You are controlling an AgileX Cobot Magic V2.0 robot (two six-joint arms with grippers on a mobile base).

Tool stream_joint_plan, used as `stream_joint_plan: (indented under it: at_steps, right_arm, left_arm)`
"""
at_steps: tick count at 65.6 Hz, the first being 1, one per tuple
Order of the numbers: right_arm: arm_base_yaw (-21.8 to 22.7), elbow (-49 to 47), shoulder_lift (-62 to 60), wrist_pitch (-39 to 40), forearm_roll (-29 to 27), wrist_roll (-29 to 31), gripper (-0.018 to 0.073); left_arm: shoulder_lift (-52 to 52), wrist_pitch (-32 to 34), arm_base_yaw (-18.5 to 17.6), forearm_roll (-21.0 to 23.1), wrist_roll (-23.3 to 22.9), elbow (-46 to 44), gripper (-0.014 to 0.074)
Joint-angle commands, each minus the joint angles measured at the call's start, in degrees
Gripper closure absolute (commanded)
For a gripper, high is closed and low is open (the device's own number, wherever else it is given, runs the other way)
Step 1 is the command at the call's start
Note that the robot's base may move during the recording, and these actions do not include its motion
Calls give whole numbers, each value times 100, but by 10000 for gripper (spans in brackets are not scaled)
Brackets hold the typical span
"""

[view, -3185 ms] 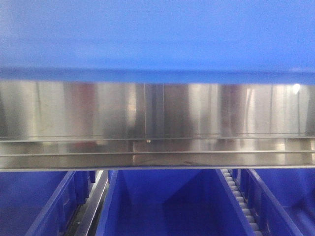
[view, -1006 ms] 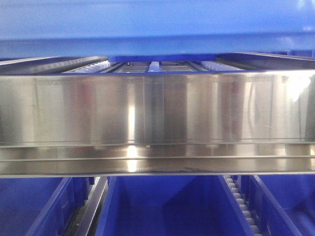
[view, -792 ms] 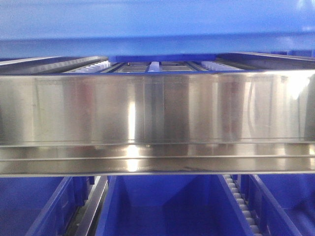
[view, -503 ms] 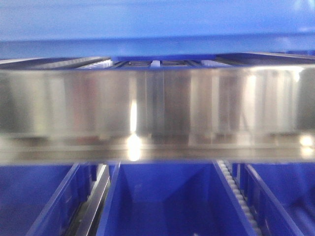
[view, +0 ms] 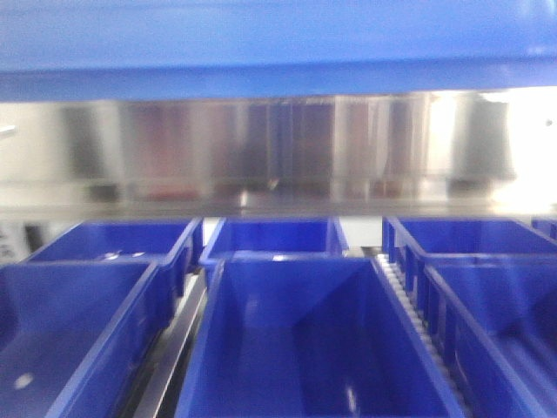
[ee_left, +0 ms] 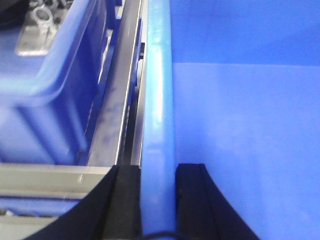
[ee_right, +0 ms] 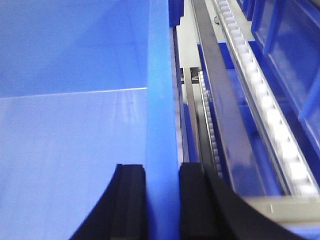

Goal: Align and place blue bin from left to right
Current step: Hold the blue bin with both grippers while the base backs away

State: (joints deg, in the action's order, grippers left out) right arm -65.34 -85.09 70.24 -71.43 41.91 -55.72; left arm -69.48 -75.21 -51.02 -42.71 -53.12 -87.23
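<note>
The blue bin [view: 278, 39] fills the top of the front view as a broad blue band, held up in front of the steel shelf. In the left wrist view its left wall rim [ee_left: 159, 100] runs straight up the frame, and my left gripper [ee_left: 157, 169] is shut on it, one black finger on each side. My right gripper [ee_right: 162, 169] is shut the same way on the bin's right wall rim [ee_right: 161, 100]. The bin's smooth inside shows beside both rims.
A polished steel shelf face [view: 278, 157] spans the front view below the held bin. Under it stand rows of blue bins [view: 296, 340] [view: 78, 331] [view: 487, 296]. Another blue bin [ee_left: 55, 90] and a metal rail [ee_left: 120, 100] lie left of the held bin; a roller track [ee_right: 260, 100] lies to its right.
In the front view the steel shelf face has slid upward and blurred. The rollers on top of it no longer show, and a further row of lower bins has come into sight.
</note>
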Motion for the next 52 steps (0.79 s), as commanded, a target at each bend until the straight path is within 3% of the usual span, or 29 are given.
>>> stream_joint_plan:
  at_steps: [1,52]
  right_arm:
    - [-46,-110,0,897,92,-4,638]
    - [-46,-110,0,897,92,-4,638]
  left_arm:
    - [-2,644,-63,113,-20,-100,707]
    - [-2,644,-63,113,-20,-100,707]
